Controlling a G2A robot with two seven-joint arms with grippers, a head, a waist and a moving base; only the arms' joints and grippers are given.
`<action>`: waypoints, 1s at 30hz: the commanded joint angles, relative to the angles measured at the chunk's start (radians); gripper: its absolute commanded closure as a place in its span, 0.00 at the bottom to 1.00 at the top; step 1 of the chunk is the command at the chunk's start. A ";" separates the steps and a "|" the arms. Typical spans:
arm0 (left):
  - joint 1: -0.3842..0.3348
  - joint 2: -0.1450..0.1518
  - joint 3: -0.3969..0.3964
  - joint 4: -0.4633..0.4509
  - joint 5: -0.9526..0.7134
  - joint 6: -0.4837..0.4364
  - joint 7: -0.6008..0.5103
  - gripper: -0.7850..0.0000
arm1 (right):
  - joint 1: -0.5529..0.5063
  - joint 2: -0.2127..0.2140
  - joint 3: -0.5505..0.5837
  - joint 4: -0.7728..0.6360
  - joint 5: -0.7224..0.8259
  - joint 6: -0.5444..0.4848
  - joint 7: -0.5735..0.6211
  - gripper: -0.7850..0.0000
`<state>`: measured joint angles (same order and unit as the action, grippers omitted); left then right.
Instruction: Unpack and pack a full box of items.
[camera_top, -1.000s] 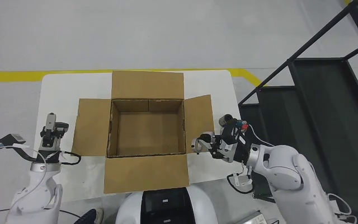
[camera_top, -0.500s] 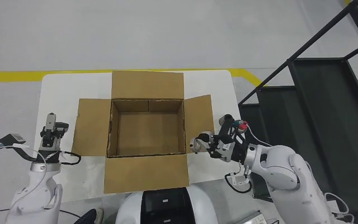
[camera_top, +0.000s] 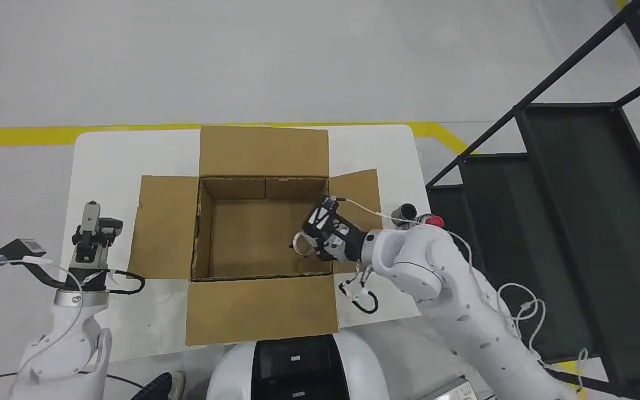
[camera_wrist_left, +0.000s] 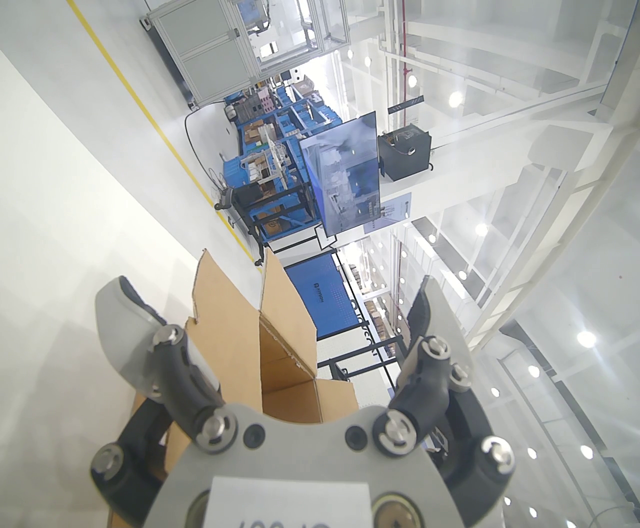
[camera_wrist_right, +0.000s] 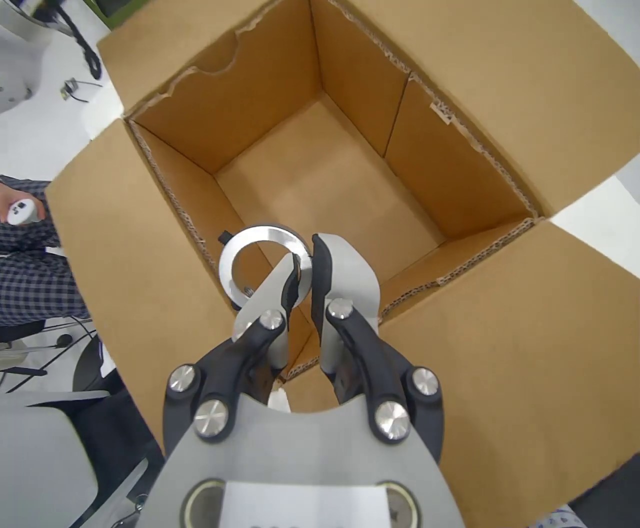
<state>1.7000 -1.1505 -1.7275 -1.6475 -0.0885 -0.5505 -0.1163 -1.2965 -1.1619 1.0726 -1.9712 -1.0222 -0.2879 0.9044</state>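
Packing step in hand: right gripper pinches a metal ring above a corner of the box, left gripper gapes wide beside it; next, likely lower and release inside.

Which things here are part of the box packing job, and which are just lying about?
Part of the job: open brown cardboard box; shiny silver metal ring, gripped by the right hand over the box; left hand, open, beside the box.
Just surroundings: white table; black metal staircase; yellow floor line.
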 joint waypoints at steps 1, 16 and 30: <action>0.000 0.000 0.000 0.000 0.000 0.000 0.000 0.00 | 0.029 -0.008 -0.052 0.025 -0.051 0.044 0.005 1.00; 0.000 0.000 0.000 0.000 0.000 0.000 0.000 0.00 | 0.200 -0.081 -0.307 0.210 -0.324 0.260 0.104 1.00; 0.000 0.000 0.000 0.000 0.000 0.000 0.000 0.00 | 0.334 -0.161 -0.417 0.428 -0.301 0.308 0.082 1.00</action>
<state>1.7000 -1.1505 -1.7275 -1.6475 -0.0885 -0.5505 -0.1163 -0.9721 -1.3176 0.6611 -1.5622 -1.3256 0.0163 0.9872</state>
